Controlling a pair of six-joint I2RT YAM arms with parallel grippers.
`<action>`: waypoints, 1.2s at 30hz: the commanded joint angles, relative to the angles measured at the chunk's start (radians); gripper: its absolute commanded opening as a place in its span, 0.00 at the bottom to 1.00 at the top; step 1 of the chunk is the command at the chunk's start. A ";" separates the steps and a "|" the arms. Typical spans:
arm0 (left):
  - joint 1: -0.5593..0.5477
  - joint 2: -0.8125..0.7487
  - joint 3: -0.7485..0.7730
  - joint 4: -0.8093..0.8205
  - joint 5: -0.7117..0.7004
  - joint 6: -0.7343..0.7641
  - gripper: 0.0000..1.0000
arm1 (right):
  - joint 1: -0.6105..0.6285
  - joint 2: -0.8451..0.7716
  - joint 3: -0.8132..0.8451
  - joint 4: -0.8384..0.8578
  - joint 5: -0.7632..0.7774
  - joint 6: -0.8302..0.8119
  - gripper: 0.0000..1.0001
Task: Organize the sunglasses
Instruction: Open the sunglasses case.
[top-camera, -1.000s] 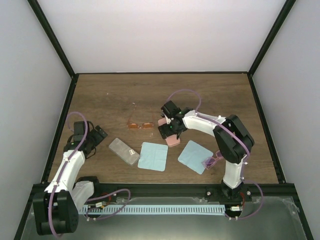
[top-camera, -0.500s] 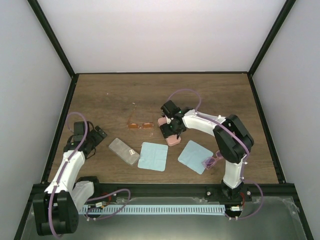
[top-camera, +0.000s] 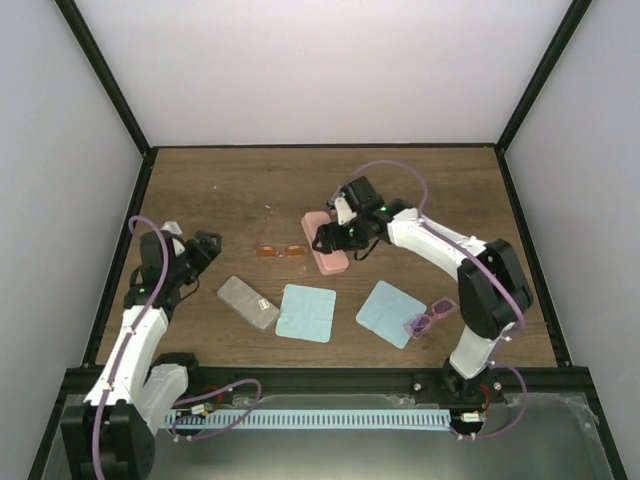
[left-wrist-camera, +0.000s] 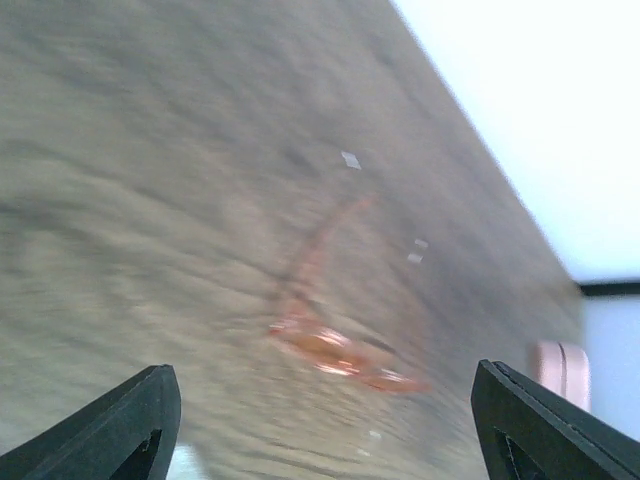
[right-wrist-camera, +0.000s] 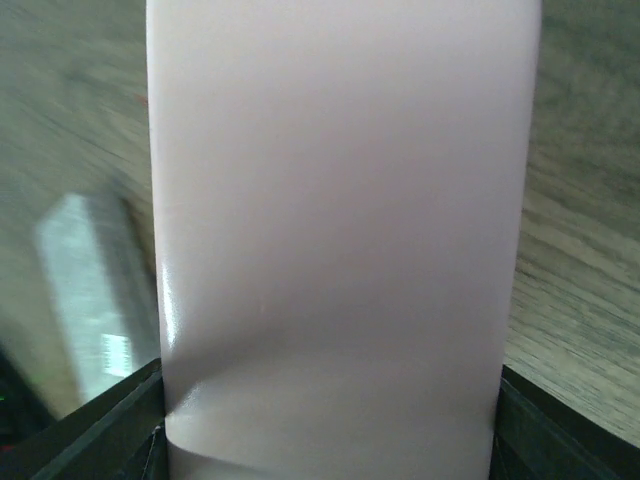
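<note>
Nearest the arm bases, the purple-pink sunglasses (top-camera: 430, 321) lie on the table (top-camera: 220, 190) at the edge of a light blue cloth (top-camera: 390, 313). A second cloth (top-camera: 306, 312) and a grey case (top-camera: 248, 302) lie to their left. Farther in, the left gripper (top-camera: 205, 247) holds its fingers spread wide with nothing between them. It points at the orange sunglasses (left-wrist-camera: 340, 352), which rest on the wood ahead of it, untouched. Just beyond them, the right gripper (top-camera: 338, 238) is clamped across the pink case (right-wrist-camera: 340, 200), which fills the gap from finger to finger. The step in hand looks like bringing that case to the orange pair. The next move probably calls for steadying the case while the left gripper closes gently on the case's other end.
</note>
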 joint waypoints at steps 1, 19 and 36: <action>-0.085 0.054 0.093 0.212 0.198 -0.072 0.82 | -0.070 -0.096 0.045 0.117 -0.311 0.082 0.59; -0.399 0.425 0.396 0.332 0.410 0.062 0.94 | -0.126 -0.237 -0.080 0.389 -0.672 0.278 0.61; -0.417 0.456 0.363 0.234 0.309 0.131 0.96 | -0.126 -0.265 -0.072 0.488 -0.748 0.320 0.62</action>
